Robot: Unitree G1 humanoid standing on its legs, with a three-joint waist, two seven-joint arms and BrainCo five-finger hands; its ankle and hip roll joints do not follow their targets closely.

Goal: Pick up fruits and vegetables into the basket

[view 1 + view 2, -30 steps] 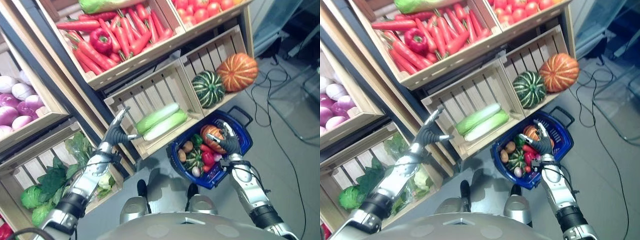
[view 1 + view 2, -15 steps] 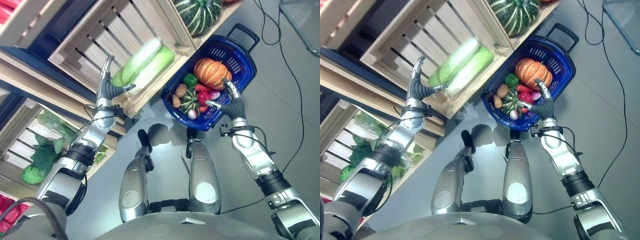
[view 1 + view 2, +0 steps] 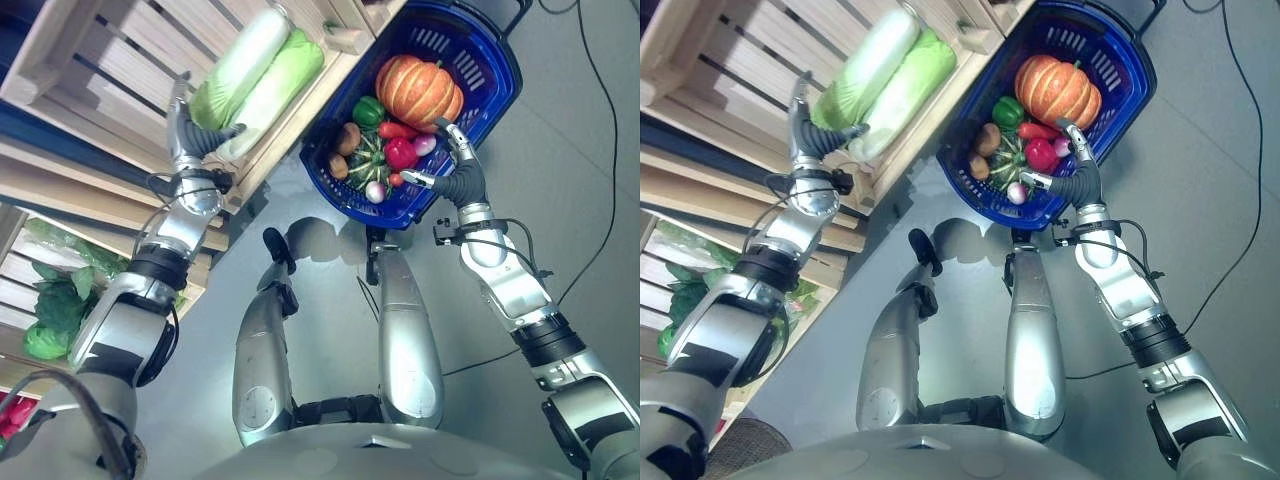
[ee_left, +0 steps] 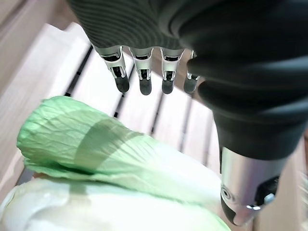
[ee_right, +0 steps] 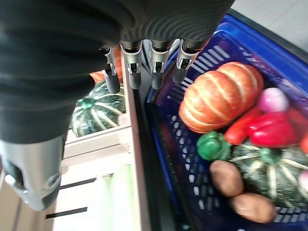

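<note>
1. The left hand [image 3: 192,138], fingers straight and released, hovers just beside the cabbages [image 3: 262,72] in the wooden crate [image 3: 120,70].
2. The right hand [image 3: 459,178], fingers relaxed, is at the blue basket [image 3: 490,55] holding the pumpkin [image 3: 418,90].

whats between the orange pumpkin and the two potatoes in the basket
A green pepper sits between the orange pumpkin and the two potatoes in the blue basket, clearest in the right wrist view.

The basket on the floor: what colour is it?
Blue; the basket shows best in the right wrist view.
</note>
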